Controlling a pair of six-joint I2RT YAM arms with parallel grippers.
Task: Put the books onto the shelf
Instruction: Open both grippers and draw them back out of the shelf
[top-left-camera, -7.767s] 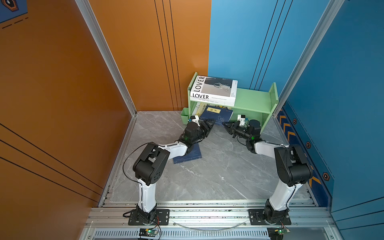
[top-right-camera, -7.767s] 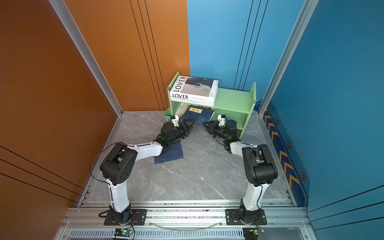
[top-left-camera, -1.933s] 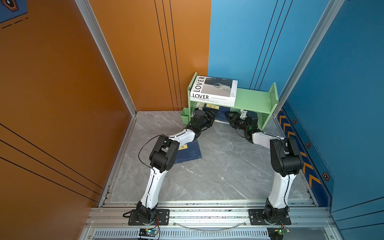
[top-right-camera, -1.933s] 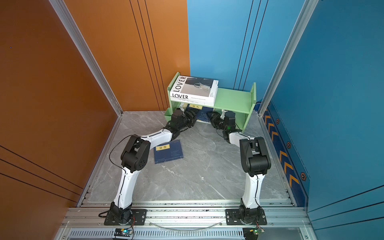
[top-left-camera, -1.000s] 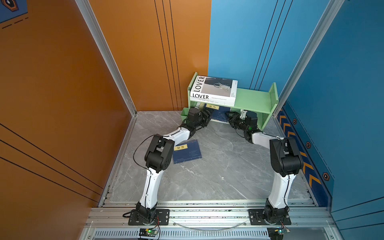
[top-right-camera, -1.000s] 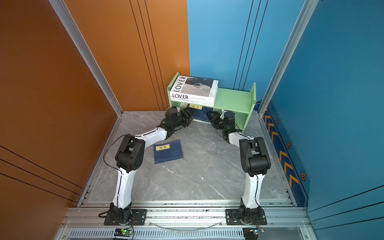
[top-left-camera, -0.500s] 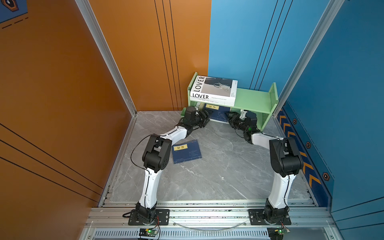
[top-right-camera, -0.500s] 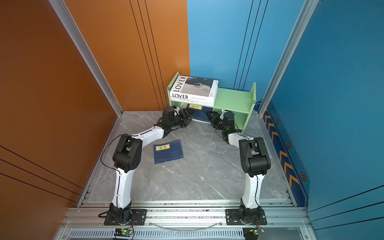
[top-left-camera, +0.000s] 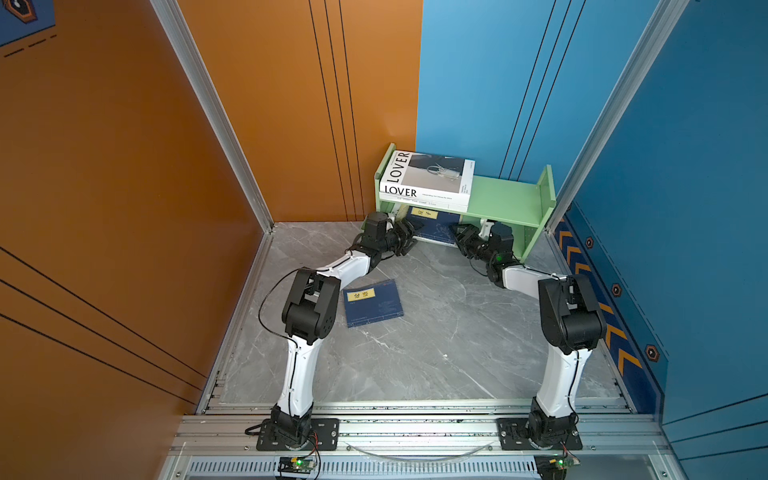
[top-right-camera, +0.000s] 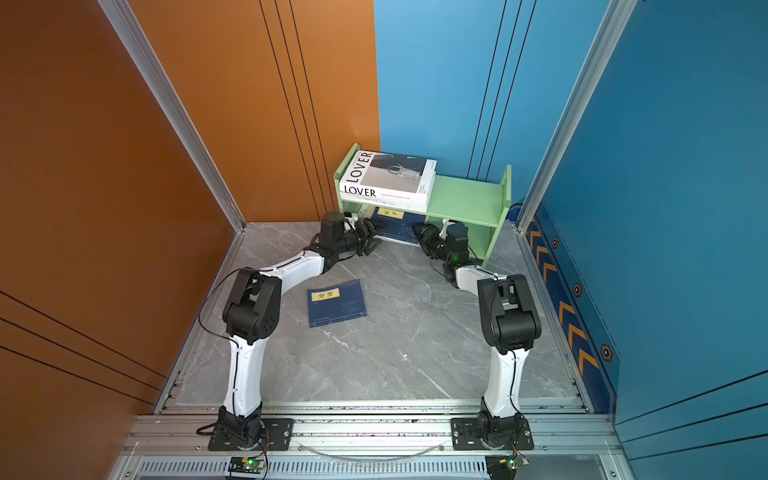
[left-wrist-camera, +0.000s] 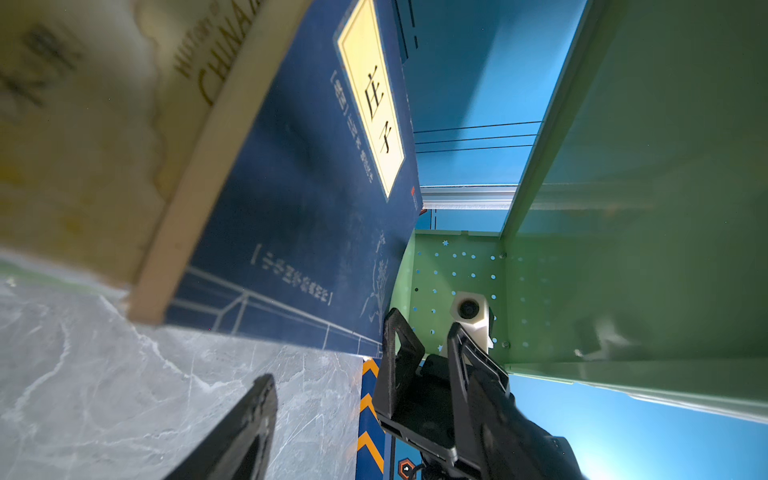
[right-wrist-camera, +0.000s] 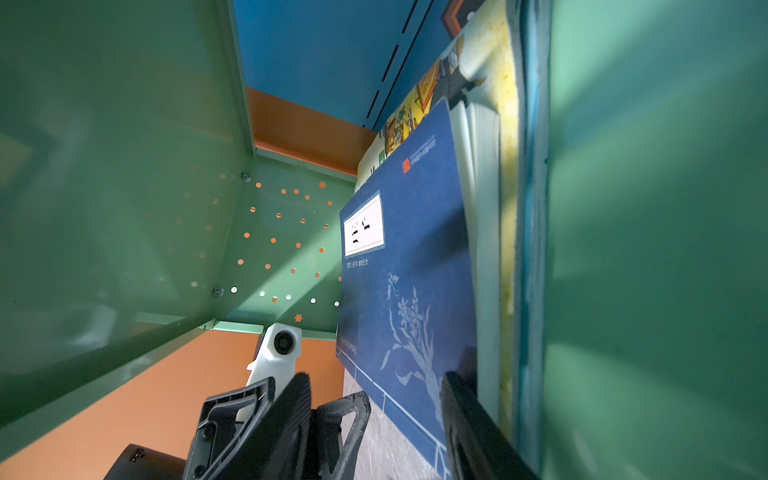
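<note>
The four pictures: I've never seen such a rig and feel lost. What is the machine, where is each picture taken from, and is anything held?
It is a robot: two jointed arms on a rail, each ending in a pincer. Both top views look down on the whole scene. The other two come from cameras on the arms' wrists, close up at the shelf's lower tier. The green shelf carries a white LOVER book on top; below, a shelved navy book lies on a yellow book. A loose navy book lies flat on the grey marble surface. The left pincer is open and empty. The right pincer sits at the shelved navy book's near edge, jaws apart; whether it grips is unclear.
</note>
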